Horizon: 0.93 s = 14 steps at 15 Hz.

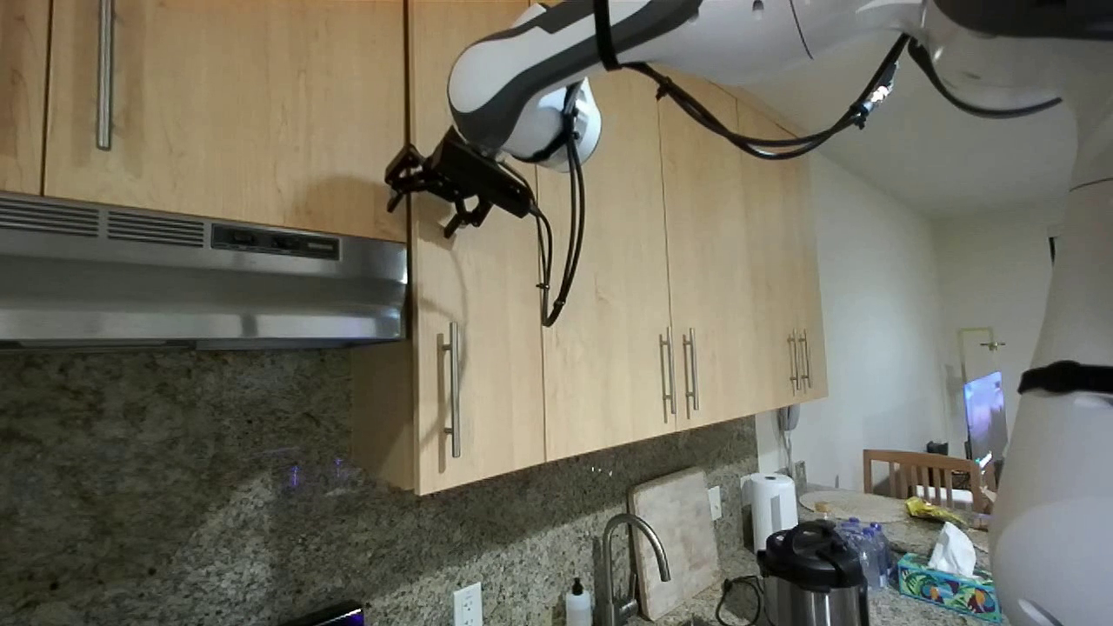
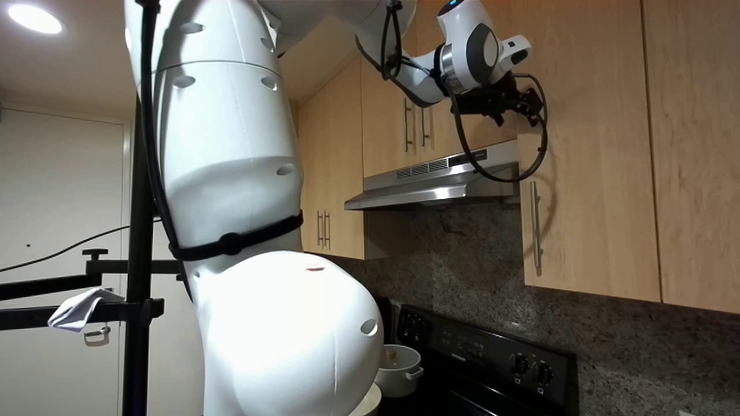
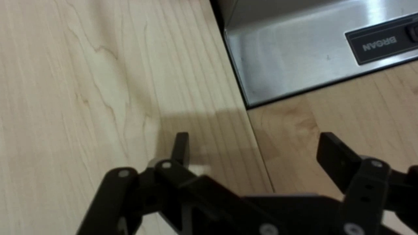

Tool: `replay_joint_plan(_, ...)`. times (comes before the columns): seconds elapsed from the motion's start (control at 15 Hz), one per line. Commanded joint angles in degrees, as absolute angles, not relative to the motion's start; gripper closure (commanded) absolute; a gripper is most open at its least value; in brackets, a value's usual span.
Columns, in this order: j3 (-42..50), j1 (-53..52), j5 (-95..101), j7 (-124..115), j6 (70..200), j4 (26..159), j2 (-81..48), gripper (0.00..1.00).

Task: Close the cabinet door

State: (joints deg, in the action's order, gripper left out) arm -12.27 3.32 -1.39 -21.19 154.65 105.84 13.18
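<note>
Nearest the lens, the robot arm [image 2: 289, 323] bulges white across an exterior view, a black strap [image 2: 237, 242] around it (the far end reaches up to the wall cabinets [image 1: 713, 261]). There hangs the gripper [image 3: 254, 148], its jaws spread well apart: one finger [image 3: 181, 148] is in front of the cabinet door [image 1: 487, 287], the other in front of the wood panel [image 1: 235, 113] above the range hood [image 1: 200, 278]. Whether either finger touches the wood, I cannot tell.

In both exterior views the cabinet door, tall, narrow and pale maple in colour, is just right of the hood and looks flush with the neighbouring door [image 1: 609, 278] on its right, a thin seam between them. Its slim metal bar handle [image 1: 455, 391] runs upright near the lower left corner, below the gripper and apart from it. A black cable [image 2: 503, 180] loops down near the gripper, its shadow on the door.

Farther down, a lidded pot [image 2: 399, 375] (partly hidden by the arm) sits on the black stove [image 2: 491, 352]. A steel faucet [image 1: 606, 565] arches in front of a cutting board [image 1: 687, 522] leaning on the granite backsplash [image 1: 217, 417]; a paper towel roll [image 1: 774, 509] is farther off, and a pressure cooker [image 1: 813, 569] is nearer, a tissue box [image 1: 943, 587] on its right.
</note>
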Motion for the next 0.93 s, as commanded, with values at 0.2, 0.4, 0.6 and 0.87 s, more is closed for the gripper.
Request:
replay_joint_plan(0.2,-11.2,2.1,1.6,-23.4,153.5,101.7,10.1,0.0)
replay_joint_plan(0.4,-12.6,3.7,2.2,-23.7,153.0,101.0,9.6,0.0)
replay_joint_plan(0.6,-12.5,3.5,2.6,-24.0,152.5,101.3,9.7,0.0)
replay_joint_plan(0.87,-10.7,0.9,1.7,-22.9,149.2,102.4,11.0,0.0)
